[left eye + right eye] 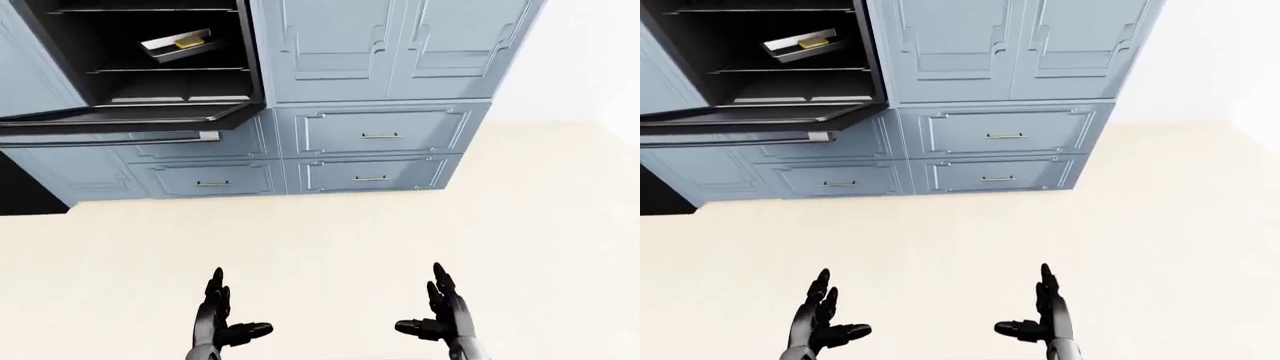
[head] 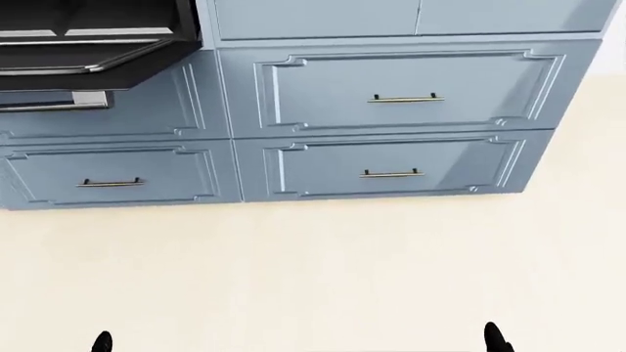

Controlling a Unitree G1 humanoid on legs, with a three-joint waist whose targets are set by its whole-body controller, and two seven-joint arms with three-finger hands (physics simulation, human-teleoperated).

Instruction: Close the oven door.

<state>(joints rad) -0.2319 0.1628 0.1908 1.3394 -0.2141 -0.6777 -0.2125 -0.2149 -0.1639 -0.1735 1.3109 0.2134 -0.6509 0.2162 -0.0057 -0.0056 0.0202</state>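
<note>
Oven door (image 1: 120,114) hangs open at the left-eye view's upper left, dropped flat below the dark oven cavity (image 1: 150,52); on a rack inside sits a metal tray (image 1: 178,45) holding a yellowish block (image 1: 190,43); blue drawers (image 1: 375,135) lie to its right; left hand (image 1: 222,319) and right hand (image 1: 440,311) hover over the floor (image 1: 400,232), fingers spread, holding nothing.

Both eye views look down from afar; head view frames the drawers (image 2: 391,95) closer.
</note>
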